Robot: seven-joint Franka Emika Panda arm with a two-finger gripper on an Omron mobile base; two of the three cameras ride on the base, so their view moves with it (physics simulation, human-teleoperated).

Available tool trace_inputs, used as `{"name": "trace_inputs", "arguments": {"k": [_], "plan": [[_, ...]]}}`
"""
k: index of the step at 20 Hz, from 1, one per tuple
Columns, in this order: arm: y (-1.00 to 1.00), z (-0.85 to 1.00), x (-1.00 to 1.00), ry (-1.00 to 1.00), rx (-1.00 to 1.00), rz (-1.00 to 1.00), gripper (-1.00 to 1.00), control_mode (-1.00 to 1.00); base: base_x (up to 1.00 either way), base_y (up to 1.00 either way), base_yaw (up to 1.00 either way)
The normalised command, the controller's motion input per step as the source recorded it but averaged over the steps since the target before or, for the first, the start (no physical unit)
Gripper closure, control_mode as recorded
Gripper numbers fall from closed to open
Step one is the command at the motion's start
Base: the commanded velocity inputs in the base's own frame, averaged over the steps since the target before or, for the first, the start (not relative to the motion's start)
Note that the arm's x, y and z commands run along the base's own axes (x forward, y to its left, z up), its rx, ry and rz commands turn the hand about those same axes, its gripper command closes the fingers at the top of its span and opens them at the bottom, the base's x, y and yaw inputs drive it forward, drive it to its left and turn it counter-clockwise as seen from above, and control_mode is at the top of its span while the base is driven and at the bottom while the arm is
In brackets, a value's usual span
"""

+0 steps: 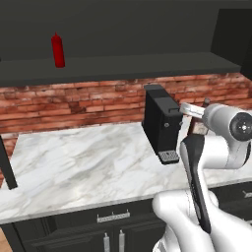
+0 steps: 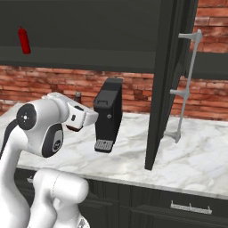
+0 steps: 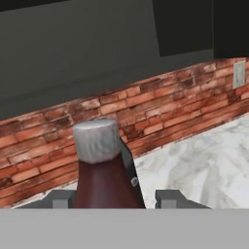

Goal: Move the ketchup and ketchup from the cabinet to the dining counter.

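Note:
A bright red ketchup [image 1: 58, 50] [image 2: 24, 40] stands upright on the open cabinet's dark shelf [image 1: 128, 64], up on the left. In the hand view the dark maroon ketchup [image 3: 108, 180], with a grey cap, sits between my fingertips [image 3: 62, 198]. My gripper [image 3: 115, 198] is shut on it and holds it in the air above the marble worktop. From the left base view the maroon bottle [image 1: 199, 129] peeks out behind the hand, just right of the coffee machine. The cabinet door [image 2: 169, 80] hangs open, with a long silver handle [image 2: 187, 84]. The dining counter is out of view.
A black coffee machine [image 1: 160, 123] [image 2: 109, 113] stands on the veined marble worktop [image 1: 74, 162] against the red brick wall. The open door juts over the worktop on the right. Black drawers with short handles [image 1: 113, 216] run under the worktop.

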Motion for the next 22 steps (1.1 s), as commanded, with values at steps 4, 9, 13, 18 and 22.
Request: {"name": "trace_inputs", "arguments": {"k": [4,9,13,18,22], "plan": [[0.0,0.0,0.0,0.0,0.0,0.0,1.0,1.0,-0.51,0.11,0.0],[0.0,0.0,0.0,0.0,0.0,0.0,1.0,1.0,-0.58,0.18,0.0],[0.0,0.0,0.0,0.0,0.0,0.0,1.0,1.0,-0.81,0.17,-0.12],[0.0,0.0,0.0,0.0,0.0,0.0,1.0,1.0,-0.53,0.15,-0.62],[0.0,0.0,0.0,0.0,0.0,0.0,1.0,1.0,-0.26,0.08,-0.82]]}}
